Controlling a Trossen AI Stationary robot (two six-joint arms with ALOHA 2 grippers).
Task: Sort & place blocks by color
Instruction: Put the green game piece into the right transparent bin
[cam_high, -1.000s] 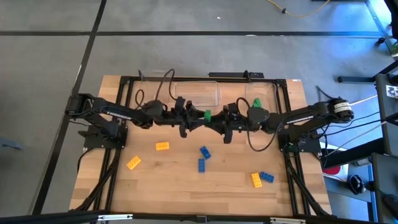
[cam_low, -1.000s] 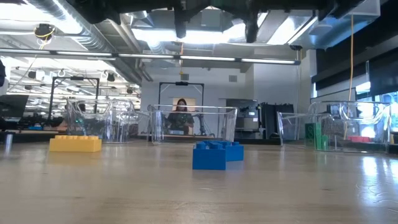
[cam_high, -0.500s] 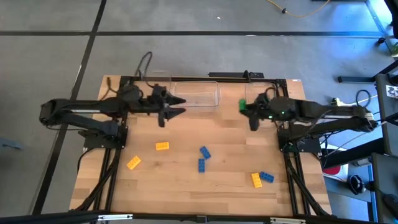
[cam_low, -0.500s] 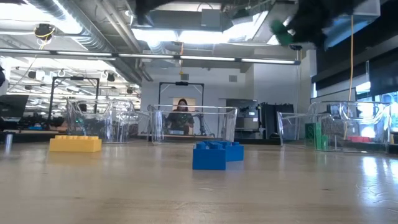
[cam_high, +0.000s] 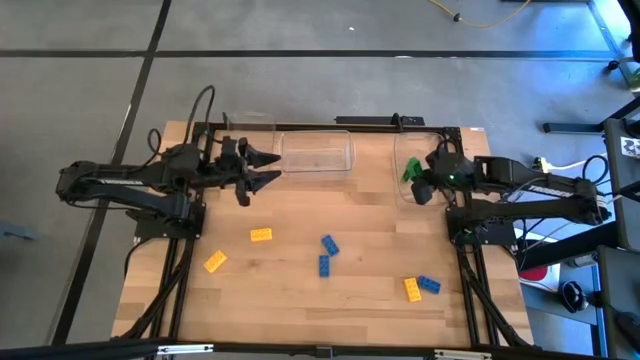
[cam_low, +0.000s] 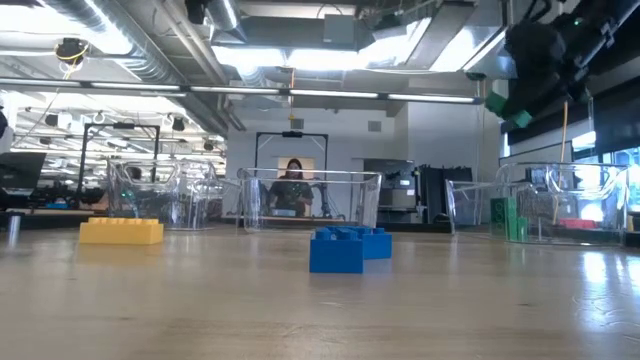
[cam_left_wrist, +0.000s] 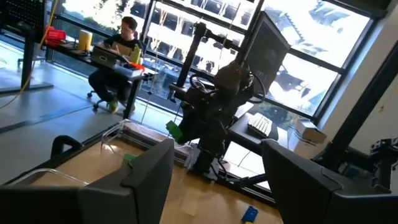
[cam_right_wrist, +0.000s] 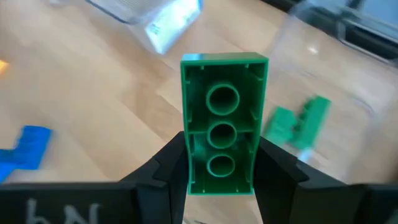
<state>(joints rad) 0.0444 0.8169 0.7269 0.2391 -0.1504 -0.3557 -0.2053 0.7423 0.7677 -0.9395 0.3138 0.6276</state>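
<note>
The right gripper (cam_high: 413, 176) hangs over the clear bin (cam_high: 402, 150) at the table's (cam_high: 300, 300) far right, its jaws pinching a green block (cam_right_wrist: 223, 121) held above the bin's left part. Two more green blocks (cam_right_wrist: 300, 122) lie inside that bin. The left gripper (cam_high: 268, 168) is up by the far left, beside the middle bin (cam_high: 318, 150), jaws spread and holding nothing. On the wood lie two yellow blocks (cam_high: 260, 235) at the left, two blue blocks (cam_high: 328, 245) near the centre, and a yellow-and-blue pair (cam_high: 420, 287) touching at the near right. A person (cam_low: 292, 186) sits beyond the table.
</note>
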